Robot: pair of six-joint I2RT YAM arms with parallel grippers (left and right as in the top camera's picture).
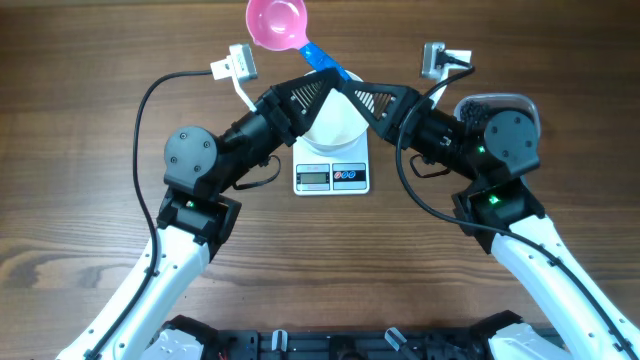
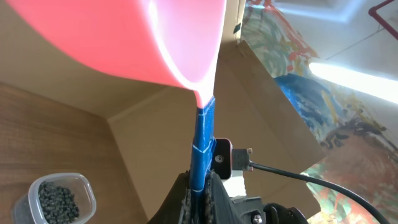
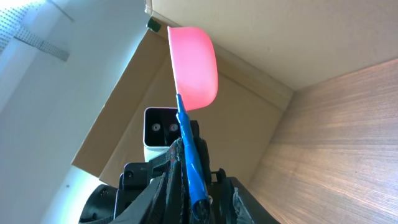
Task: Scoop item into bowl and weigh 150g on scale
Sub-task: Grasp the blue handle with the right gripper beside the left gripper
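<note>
Pink scoop [image 2: 124,37] is up close, held high by its blue handle [image 2: 202,146]. L gripper [image 2: 200,198] squeezes the handle tight. Handle tip sits btwn R gripper [image 3: 198,208] fingers; can't tell if it grips. Black beans [image 2: 57,200] are in clear tub [image 2: 87,186]. White bowl [image 1: 335,125] sits on scale [image 1: 332,177], under both grippers.

Pink plastic scoop [image 1: 277,24] with a round cup and a flat blue handle is up in the air over the far edge of the brown wooden table [image 1: 80,150], about mid-width. Handle slants toward the near right. Clear rounded-rectangular plastic tub [image 2: 87,193] sits on the table toward the far right, mostly hidden overhead. Brown cardboard panels [image 2: 155,143] stand behind the table. Colourful printed sheet [image 2: 292,81] shows beyond them.
</note>
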